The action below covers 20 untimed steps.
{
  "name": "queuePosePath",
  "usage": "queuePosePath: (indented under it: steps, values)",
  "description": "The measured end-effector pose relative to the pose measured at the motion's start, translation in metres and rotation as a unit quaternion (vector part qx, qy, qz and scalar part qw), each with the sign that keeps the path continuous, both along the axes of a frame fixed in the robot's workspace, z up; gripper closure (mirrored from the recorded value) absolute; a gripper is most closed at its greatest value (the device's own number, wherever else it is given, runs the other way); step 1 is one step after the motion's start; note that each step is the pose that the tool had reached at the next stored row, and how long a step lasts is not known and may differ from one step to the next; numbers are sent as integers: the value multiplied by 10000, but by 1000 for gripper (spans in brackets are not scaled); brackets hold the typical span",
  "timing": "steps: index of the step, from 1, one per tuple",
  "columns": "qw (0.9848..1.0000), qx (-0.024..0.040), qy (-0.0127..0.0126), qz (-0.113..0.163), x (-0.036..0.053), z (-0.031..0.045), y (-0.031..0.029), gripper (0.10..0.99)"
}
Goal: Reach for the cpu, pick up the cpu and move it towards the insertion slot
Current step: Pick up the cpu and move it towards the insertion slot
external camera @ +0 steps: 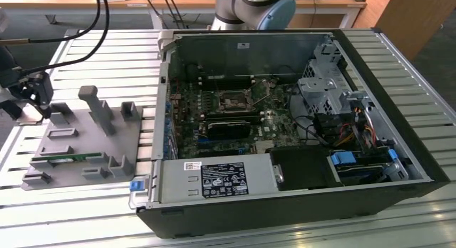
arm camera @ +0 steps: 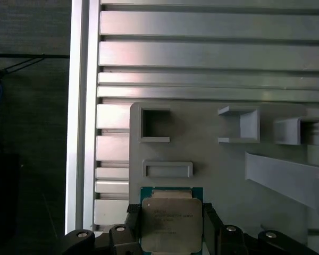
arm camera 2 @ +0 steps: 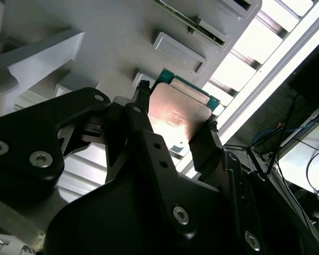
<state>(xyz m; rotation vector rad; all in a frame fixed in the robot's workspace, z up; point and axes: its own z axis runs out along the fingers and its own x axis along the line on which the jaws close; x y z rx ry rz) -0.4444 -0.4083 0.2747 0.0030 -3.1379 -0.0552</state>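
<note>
We had the black two-finger gripper (arm camera: pixel 171 236) closed on the small flat square cpu (arm camera: pixel 171 222) with the silvery metal top, pinching two opposite edges just over the grey fixture tray (arm camera: pixel 223 175). The square dark insertion slot (external camera: pixel 234 101) with its shiny frame sat well apart, inside the open black computer case (external camera: pixel 285 218). We reckoned the trick was a level chip, an edge-only squeeze, and clearing the tray's upright posts (external camera: pixel 96 106)

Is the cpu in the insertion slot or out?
Out: the cpu is held between the fingers over the gray tray, apart from the insertion slot.
</note>
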Motion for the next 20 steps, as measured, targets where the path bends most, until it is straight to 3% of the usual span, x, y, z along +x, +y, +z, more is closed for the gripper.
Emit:
queuePosePath:
  steps: [20]
  values:
    - [10000, 0, 0, 1, 0, 254, 1, 541]
